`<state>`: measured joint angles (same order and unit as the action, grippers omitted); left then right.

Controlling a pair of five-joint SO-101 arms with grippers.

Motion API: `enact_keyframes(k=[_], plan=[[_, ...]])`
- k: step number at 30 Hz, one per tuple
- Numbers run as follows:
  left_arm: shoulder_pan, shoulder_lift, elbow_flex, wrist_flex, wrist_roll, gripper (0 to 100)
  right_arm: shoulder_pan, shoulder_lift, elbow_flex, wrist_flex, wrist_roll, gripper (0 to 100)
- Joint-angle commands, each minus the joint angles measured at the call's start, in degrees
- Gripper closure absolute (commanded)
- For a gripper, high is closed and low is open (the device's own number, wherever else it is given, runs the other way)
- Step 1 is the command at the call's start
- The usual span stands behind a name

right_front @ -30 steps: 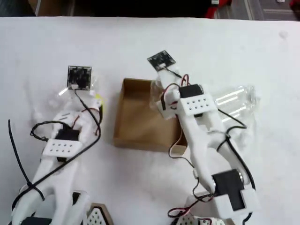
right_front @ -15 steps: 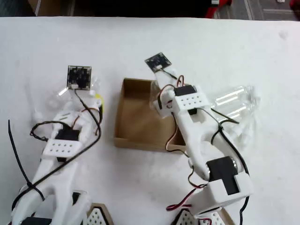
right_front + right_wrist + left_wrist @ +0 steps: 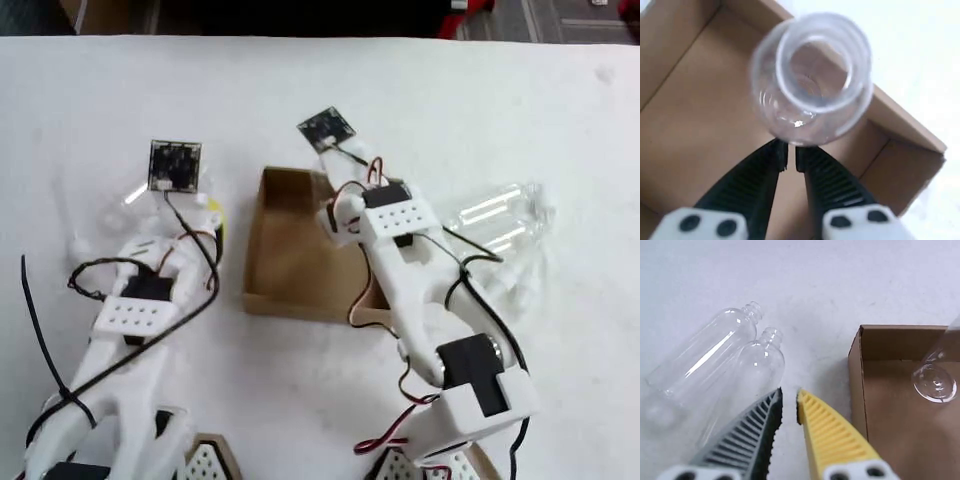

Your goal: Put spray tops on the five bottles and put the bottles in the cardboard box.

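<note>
My right gripper [image 3: 788,155] is shut on a clear bottle [image 3: 810,75], seen mouth-on and held over the floor of the cardboard box [image 3: 690,125]. The fingers hold its near end, by the neck. That bottle's round base [image 3: 935,382] hangs above the box [image 3: 855,365] in the left wrist view. My left gripper [image 3: 789,392], one finger grey and one yellow, is open by a narrow gap with nothing in it. It sits just short of two uncapped clear bottles [image 3: 720,355] lying side by side on the table.
In the high view the box [image 3: 262,240] sits between the two arms. More clear bottles [image 3: 495,222] lie to the right of the right arm. A small white part [image 3: 75,243] rests at the far left. The table's far half is bare white.
The right arm has swung left, carrying its bottle further over the box. The left arm has barely shifted.
</note>
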<state>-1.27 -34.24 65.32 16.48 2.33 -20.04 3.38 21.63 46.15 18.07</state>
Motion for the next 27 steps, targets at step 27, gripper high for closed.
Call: enact_keyframes(k=[27], plan=[[0.13,0.04,-0.26,-1.58,0.7,94,14.55,-30.37,0.18,31.69,0.44,97.7]])
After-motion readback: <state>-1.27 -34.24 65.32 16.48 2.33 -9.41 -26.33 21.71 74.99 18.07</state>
